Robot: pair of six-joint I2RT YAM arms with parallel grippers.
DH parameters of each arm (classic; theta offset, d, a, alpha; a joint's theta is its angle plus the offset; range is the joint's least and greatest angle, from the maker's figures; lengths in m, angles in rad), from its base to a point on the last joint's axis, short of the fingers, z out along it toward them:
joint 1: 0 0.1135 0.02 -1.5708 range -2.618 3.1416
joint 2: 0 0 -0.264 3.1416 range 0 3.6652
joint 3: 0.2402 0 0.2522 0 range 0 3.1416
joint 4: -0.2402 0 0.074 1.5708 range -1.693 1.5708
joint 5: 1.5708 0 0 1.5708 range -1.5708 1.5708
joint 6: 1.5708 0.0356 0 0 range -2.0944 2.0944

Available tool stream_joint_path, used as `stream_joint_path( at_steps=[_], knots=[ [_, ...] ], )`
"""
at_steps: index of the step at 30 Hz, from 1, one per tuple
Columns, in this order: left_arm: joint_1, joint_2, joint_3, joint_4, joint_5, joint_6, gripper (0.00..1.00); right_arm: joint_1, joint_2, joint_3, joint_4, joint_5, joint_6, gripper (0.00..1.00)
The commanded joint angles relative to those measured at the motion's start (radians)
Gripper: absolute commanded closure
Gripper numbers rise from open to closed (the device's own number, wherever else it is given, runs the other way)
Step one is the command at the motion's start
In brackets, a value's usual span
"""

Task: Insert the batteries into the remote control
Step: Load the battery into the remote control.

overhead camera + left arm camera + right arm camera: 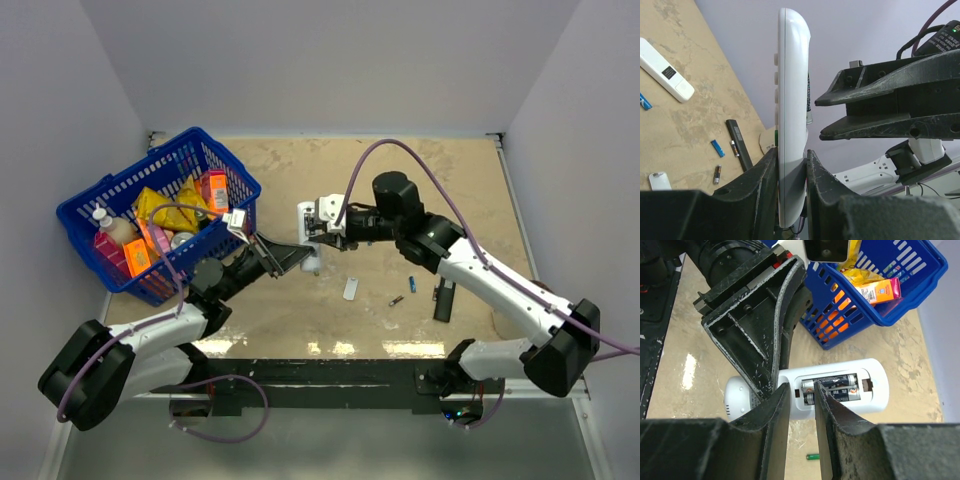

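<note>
Standing at the near edge, I see a mottled tan table (pixel 460 180) boxed in by pale walls, with a black remote (pixel 443 300), a blue cell (pixel 411 284) and a small white cover (pixel 350 288) lying close by. Further in, the left gripper (pixel 791 165) is clamped on the white remote (pixel 792 100), holding it on edge above the table. The right gripper (pixel 801 387) has its jaws a slit apart, tips at two batteries (pixel 832 387) lying in the open bay; whether they pinch one I cannot tell. A blue basket (pixel 120 185) sits far left.
</note>
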Motion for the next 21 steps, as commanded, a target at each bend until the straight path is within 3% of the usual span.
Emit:
stream_joint_path(
  at_steps=[1, 11, 21],
  knots=[
    [0.006, -0.019, 0.045, 0.053, -0.004, 0.018, 1.00, 0.019, 0.017, 0.002, 0.031, 0.051, -0.022, 0.71],
    [0.007, -0.032, 0.056, 0.044, 0.005, 0.036, 1.00, 0.030, 0.036, -0.015, 0.059, 0.110, -0.042, 0.72],
    [0.006, -0.030, 0.097, 0.017, 0.033, 0.082, 1.00, 0.052, 0.064, -0.015, 0.112, 0.172, -0.013, 0.87]
  ],
)
